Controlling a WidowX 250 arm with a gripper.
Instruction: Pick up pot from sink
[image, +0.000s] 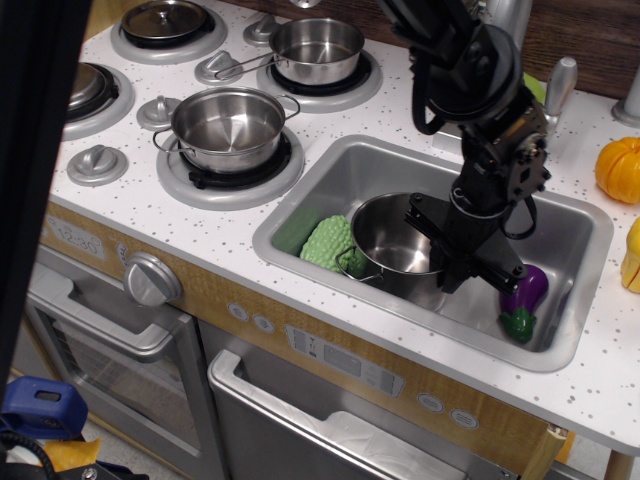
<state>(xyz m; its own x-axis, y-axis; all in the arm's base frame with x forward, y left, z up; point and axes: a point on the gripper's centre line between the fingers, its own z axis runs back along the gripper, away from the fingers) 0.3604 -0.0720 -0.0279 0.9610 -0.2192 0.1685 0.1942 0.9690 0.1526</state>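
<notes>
The pot (388, 238), shiny steel with deep sides and small wire loop handles, is in the sink (335, 185), tilted with its left side over the green vegetable. My black gripper (452, 262) reaches down from above and is shut on the pot's right rim, one finger inside and one outside. The pot's right wall is hidden behind the fingers (497, 268). I cannot tell whether the pot's base still touches the sink floor.
A bumpy green vegetable (324, 243) lies left of the pot and a purple eggplant (523, 297) lies right of it. A shallower steel pot (228, 126) and a saucepan (316, 50) stand on burners. An orange pumpkin (619, 168) is at the right.
</notes>
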